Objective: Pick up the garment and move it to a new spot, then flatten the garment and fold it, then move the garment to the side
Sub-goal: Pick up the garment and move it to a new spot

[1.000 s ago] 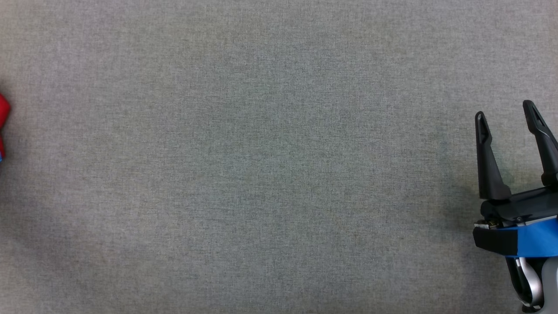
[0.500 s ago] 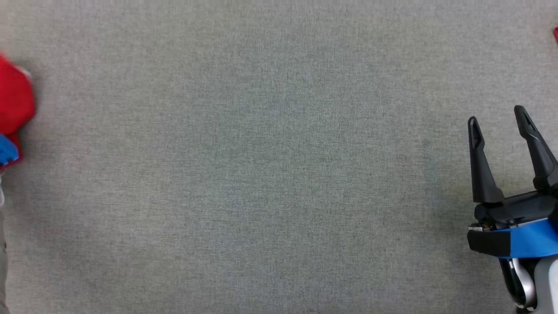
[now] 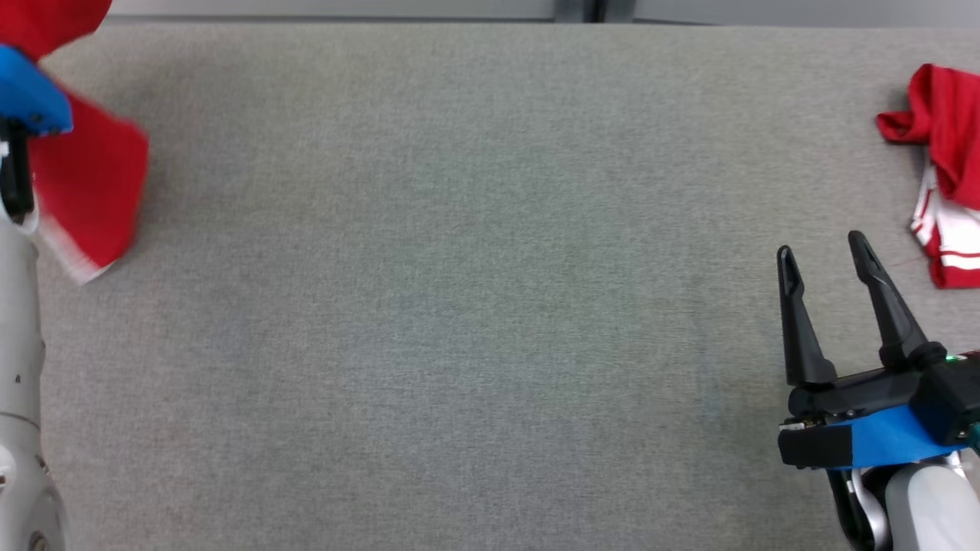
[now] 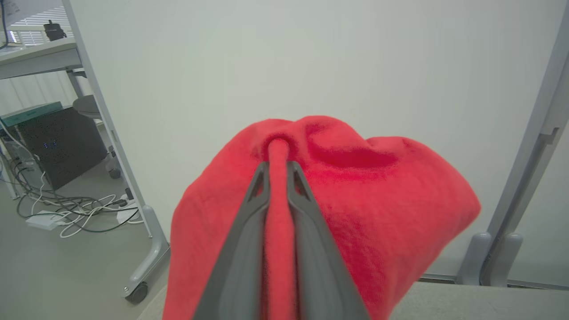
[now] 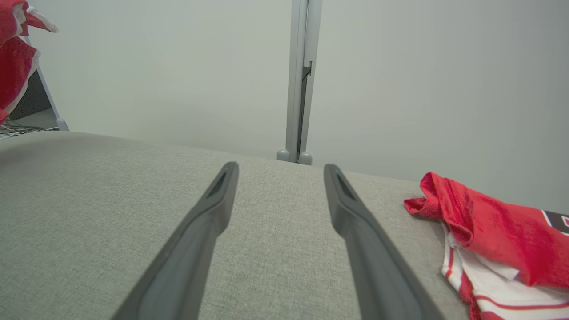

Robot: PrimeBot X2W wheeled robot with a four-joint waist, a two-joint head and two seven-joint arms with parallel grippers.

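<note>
Left wrist view: the left gripper (image 4: 278, 165) is clenched on a fold of a plain red soft-cloth garment (image 4: 378, 209), one of two garments in sight. The cloth bulges over and around both of its dark fingers and is raised off the grey woven tabletop (image 3: 459, 306). Well apart on its right, the right gripper (image 3: 823, 249) stands released, its two fingers spread, low over the tabletop. Just beyond that gripper and to its right lies the second garment, red-and-white striped and folded. A dark printed patch at its edge is cut off and unreadable.
</note>
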